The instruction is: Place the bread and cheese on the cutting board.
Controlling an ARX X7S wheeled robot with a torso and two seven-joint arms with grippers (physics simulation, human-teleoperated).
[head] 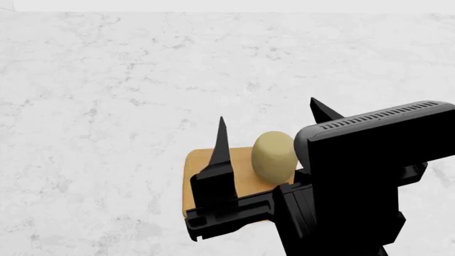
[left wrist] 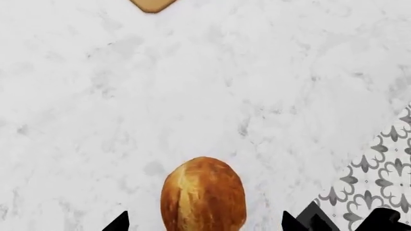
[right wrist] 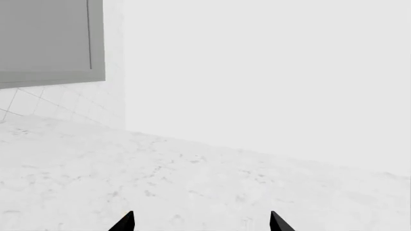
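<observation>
1. The right gripper (head: pixel 267 114) is up in the air in the head view, with its two black pointed fingers (head: pixel 220 144) far apart. Nothing is between them, so it is wide open and holds nothing.
2. In the right wrist view, the same two finger tips (right wrist: pixel 125 222) poke up at the edge of the picture, with only the white marble counter (right wrist: pixel 192 183) showing in the gap.
3. Right behind that gripper in the head view sits the cheese (head: pixel 274 156). It is a smooth, pale yellow lump shaped like an egg.
4. The cheese lies on the cutting board (head: pixel 202 165), a flat tan wooden board. The black arm hides much of the board.
5. The left gripper (left wrist: pixel 205 222) shows only in the left wrist view. Its two black tips (left wrist: pixel 119 222) stand wide apart, one on each side of the bread (left wrist: pixel 203 195).
6. The bread is a golden-brown loaf with a crusty top. It lies on the white counter between the open fingers. I cannot tell if the tips touch it.
7. Far across the counter from the bread, one rounded tan corner (left wrist: pixel 153 5) peeks in at the picture's edge.
8. A grey and white patterned floor (left wrist: pixel 376 183) shows past the counter's edge.
9. A grey cupboard (right wrist: pixel 51 41) hangs above white wall tiles (right wrist: pixel 57 108) at the back of the counter.
</observation>
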